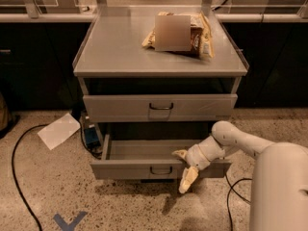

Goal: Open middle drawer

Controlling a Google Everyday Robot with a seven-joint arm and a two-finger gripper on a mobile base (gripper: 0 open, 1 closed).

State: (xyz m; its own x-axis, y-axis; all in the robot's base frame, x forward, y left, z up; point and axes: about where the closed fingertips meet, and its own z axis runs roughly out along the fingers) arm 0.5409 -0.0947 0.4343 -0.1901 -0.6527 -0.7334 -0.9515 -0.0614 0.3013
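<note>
The middle drawer (130, 169) is pulled out of the grey cabinet, and its empty inside shows. Its small dark handle (161, 170) is at the centre of the front. My gripper (185, 167) is at the right part of the drawer front, just right of the handle. It is open. One cream fingertip (180, 154) sits over the front's top edge, inside the drawer. The other fingertip (187, 180) hangs in front of and below the front. The upper drawer (120, 108) above is shut. The lowest drawer is hidden.
A snack bag (199, 32) lies on the cabinet top (115, 47). A sheet of paper (58, 130), a blue object (90, 136) and a black cable (17, 177) lie on the floor to the left. A blue tape mark (69, 222) is on the floor in front. Dark counters stand behind.
</note>
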